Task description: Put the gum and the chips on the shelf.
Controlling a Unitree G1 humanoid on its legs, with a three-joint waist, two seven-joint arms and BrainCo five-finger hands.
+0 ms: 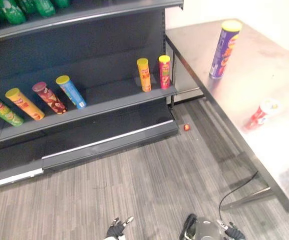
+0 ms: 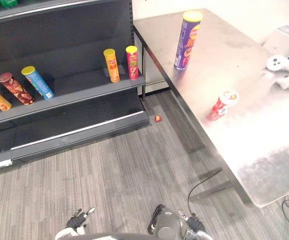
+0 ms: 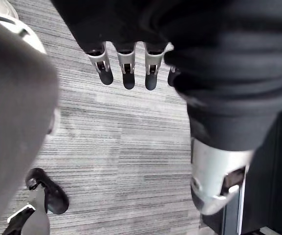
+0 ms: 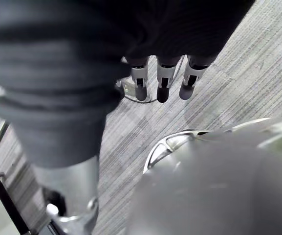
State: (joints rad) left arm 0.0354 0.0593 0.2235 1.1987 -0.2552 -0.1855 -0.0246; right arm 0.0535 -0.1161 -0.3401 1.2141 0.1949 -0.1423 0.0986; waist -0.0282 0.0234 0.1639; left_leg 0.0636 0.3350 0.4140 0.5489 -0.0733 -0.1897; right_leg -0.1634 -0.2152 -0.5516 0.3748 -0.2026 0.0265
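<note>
A tall purple chips can [image 1: 224, 48] with a yellow lid stands upright at the far part of the steel table [image 1: 264, 65] on the right. A small red gum tub [image 1: 261, 114] with a white lid sits nearer on the same table, standing upright. My left hand [image 2: 79, 220] hangs low at the bottom edge over the carpet, and its fingers [image 3: 126, 68] are straight and hold nothing. My right hand [image 2: 194, 224] is also low beside it, and its fingers [image 4: 162, 78] are relaxed and empty. Both hands are far from the table and the shelf.
The dark shelf [image 1: 114, 95] on the left holds several chips cans: orange [image 1: 143, 75] and pink [image 1: 164, 72] upright at its right end, blue [image 1: 71, 92] and others standing further left. Green bottles stand above. A small red thing [image 1: 187, 127] lies on the carpet. White controllers [image 2: 279, 62] rest on the table.
</note>
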